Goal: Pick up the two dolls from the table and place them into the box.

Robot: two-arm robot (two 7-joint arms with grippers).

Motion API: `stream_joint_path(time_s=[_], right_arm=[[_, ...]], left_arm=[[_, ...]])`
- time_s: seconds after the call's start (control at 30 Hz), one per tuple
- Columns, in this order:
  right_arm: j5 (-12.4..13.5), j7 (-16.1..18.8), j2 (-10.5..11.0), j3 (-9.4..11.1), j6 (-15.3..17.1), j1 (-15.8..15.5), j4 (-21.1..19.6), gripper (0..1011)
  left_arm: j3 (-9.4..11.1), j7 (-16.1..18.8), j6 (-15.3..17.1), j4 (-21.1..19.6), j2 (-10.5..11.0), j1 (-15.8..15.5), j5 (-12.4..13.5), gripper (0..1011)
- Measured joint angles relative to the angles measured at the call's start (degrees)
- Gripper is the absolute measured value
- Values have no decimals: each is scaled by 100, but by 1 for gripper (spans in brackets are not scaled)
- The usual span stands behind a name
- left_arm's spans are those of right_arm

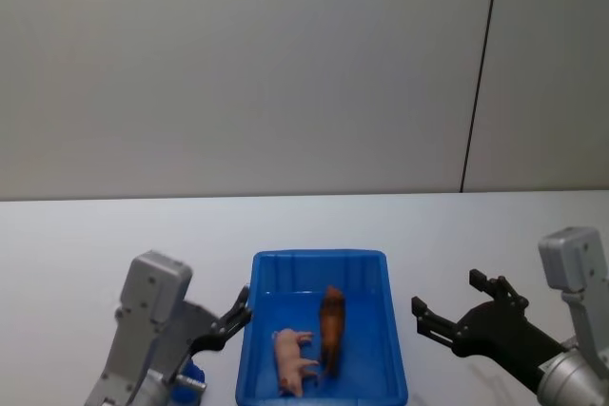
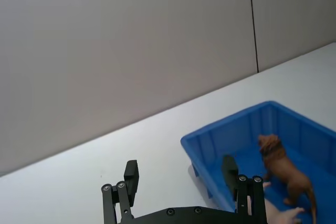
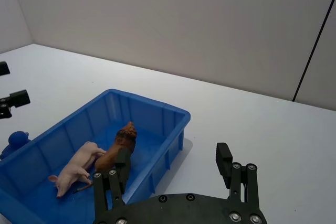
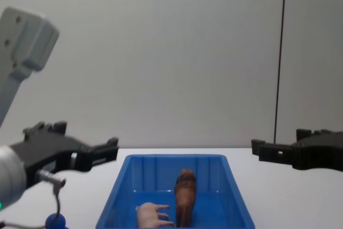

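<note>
Reading outward from my fingers, both sets are spread and carry nothing. My left gripper hovers just beside the left wall of the blue bin, and my right gripper hangs a little farther off the right wall, so the left arm is the nearer one.

Both dolls already sit inside the bin, which is what any coming move turns on. From the left fingers, the pink pig lies at about four o'clock in the head view, on its side on the bin floor, long axis running front to back. The brown lion stands upright just beside it at the pig's one o'clock, its body also lined front to back; I cannot tell whether the two touch. From the right fingers both toys lie at about nine o'clock, across the bin wall.

I judge nothing is left to pick, so the next move would be a plain retreat with the arms kept off the rim.

The white tabletop is flat and plain. A small blue object sits under my left arm. Behind stands a pale grey wall with one dark vertical seam.
</note>
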Motion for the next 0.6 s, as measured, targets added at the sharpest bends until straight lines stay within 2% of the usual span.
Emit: stream_joint_path(time_s=[0.3,0.6], right_arm=[[11,0,20,8,-13,-24,-21,1001],[16,0,30,13,-19,-33,-30,1001]], left_arm=[[-41,170,-65,207,75,249,-352,1001],[-61,236,-85,367,97,405,-573,1001]])
